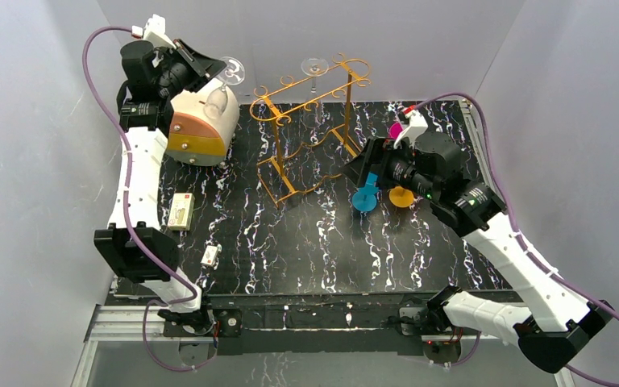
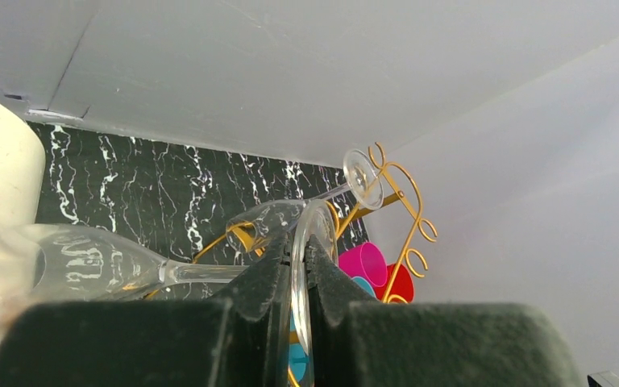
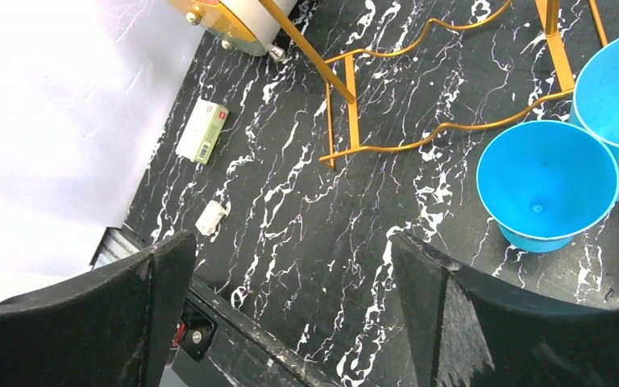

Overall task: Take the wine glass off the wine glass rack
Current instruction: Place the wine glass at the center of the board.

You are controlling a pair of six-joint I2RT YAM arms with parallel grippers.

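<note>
My left gripper point(image 1: 216, 74) is shut on the round foot of a clear wine glass point(image 1: 218, 98), held away from the rack, above the cream drawer box. In the left wrist view the gripper point(image 2: 300, 242) pinches the foot edge-on; the stem point(image 2: 201, 272) and bowl point(image 2: 48, 266) lie to the left. The golden wire wine glass rack point(image 1: 314, 121) stands at the back middle, and its scroll end point(image 2: 409, 211) shows in the left wrist view. A second wine glass point(image 1: 314, 68) point(image 2: 272, 222) hangs on the rack. My right gripper point(image 1: 368, 173) point(image 3: 290, 250) is open and empty, right of the rack.
A cream-and-orange drawer box point(image 1: 201, 125) sits at the back left. Blue cups point(image 1: 364, 198) point(image 3: 548, 185), an orange cup point(image 1: 401, 196) and a magenta cup point(image 1: 397, 129) stand right of the rack. A small box point(image 1: 180, 210) and a small white item point(image 1: 210, 256) lie front left.
</note>
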